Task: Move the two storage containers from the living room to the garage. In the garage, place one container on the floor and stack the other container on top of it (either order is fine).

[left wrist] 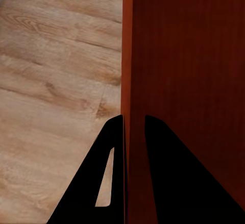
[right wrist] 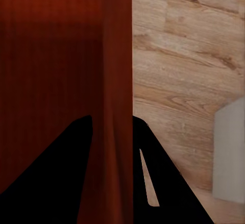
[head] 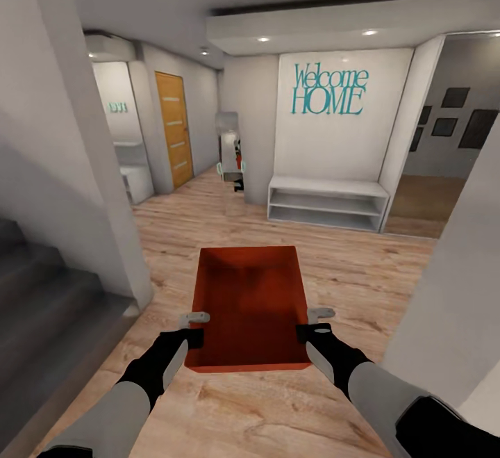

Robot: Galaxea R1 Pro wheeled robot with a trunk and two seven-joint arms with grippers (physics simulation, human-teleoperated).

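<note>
While both arms reach forward with elbows bent, an orange-red storage container [head: 250,305] hangs between them above the light wood plank floor [head: 361,270], its smooth open interior apparently empty. The left gripper [head: 195,327] has its jaws pinched over the bin's left wall near the rear corner; the right gripper [head: 312,324] clamps the right wall likewise. Ahead stand a white shelf bench [head: 326,208] and an orange-brown door [head: 173,128].

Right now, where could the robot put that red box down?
Bare wood floor lies between the storage container and the white bench, and toward the wooden door. It is tight beside the stairs and the right wall.
</note>
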